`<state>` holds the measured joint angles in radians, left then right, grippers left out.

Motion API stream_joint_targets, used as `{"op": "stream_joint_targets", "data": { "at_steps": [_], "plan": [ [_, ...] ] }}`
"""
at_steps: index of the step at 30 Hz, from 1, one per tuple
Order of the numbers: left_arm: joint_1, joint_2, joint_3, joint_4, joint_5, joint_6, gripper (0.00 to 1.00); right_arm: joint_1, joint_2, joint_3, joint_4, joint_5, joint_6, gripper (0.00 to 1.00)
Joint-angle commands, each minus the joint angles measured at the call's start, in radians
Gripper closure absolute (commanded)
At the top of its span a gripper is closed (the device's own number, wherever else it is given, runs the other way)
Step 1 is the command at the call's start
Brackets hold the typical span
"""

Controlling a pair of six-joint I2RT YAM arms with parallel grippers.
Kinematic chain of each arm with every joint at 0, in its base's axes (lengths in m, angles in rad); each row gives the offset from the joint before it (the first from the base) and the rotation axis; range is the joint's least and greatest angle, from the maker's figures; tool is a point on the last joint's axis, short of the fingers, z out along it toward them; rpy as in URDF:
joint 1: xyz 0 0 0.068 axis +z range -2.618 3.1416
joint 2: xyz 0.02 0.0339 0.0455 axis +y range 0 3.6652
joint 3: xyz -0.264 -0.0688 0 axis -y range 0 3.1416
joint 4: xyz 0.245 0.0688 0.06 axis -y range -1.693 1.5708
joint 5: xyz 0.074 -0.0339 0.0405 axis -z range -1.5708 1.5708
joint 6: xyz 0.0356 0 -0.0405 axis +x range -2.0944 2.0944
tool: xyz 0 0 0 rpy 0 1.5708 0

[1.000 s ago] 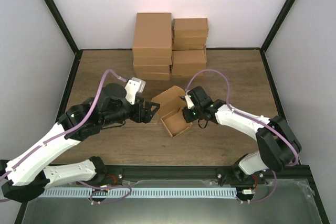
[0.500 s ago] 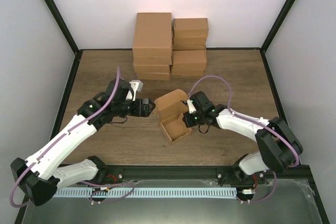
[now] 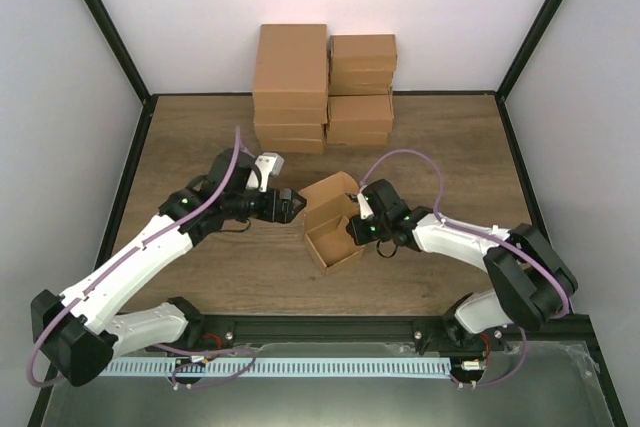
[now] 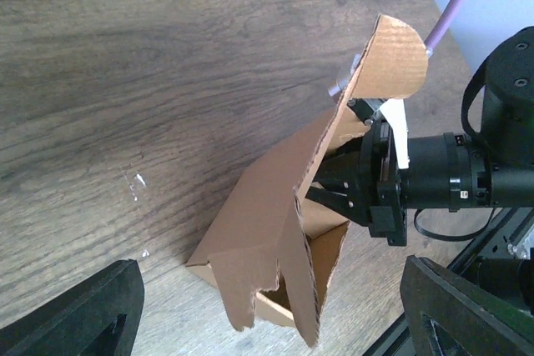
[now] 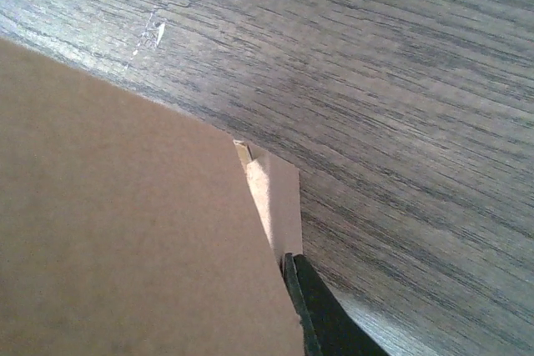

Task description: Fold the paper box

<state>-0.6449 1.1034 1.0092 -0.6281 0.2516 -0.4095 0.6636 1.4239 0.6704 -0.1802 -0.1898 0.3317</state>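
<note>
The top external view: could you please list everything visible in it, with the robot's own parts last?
paper box: one, tan, mid-table, tray open, lid raised.
cartons: several, brown, in two stacks at the table's far edge.
table: one, brown wood grain, under everything.
cables: two, purple, one looping over each arm.
left arm: one, white and black, left of the box, jaws open.
right arm: one, white and black, right of the box, jaws pinching its cardboard.
</note>
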Motion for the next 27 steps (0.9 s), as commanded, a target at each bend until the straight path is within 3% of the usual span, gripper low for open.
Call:
{"op": "stream_joint_targets", "data": {
  "at_steps": [1,8,13,16,20,23,27],
  "plan": [
    [0.006,0.024,-0.045,0.086,0.049,0.015,0.13,0.021,0.022,-0.021,-0.023,0.068,0.006,0.88],
    [0.005,0.04,-0.097,0.152,0.066,-0.012,0.13,0.06,-0.004,-0.026,-0.03,0.135,0.009,0.76],
    [0.005,0.069,-0.115,0.192,0.06,-0.027,0.18,0.097,-0.015,-0.03,-0.016,0.172,0.017,0.76],
    [0.009,0.081,-0.117,0.207,0.033,-0.038,0.33,0.107,-0.022,-0.041,-0.003,0.188,0.038,0.77],
    [0.035,0.079,-0.12,0.215,0.016,-0.063,0.72,0.108,-0.055,-0.065,0.004,0.207,0.06,0.77],
    [0.06,0.069,-0.131,0.218,0.02,-0.074,0.93,0.108,-0.089,-0.077,0.003,0.232,0.074,0.77],
    [0.088,0.073,-0.137,0.212,0.036,-0.074,0.96,0.108,-0.129,-0.094,0.015,0.245,0.077,0.77]
  ]
}}
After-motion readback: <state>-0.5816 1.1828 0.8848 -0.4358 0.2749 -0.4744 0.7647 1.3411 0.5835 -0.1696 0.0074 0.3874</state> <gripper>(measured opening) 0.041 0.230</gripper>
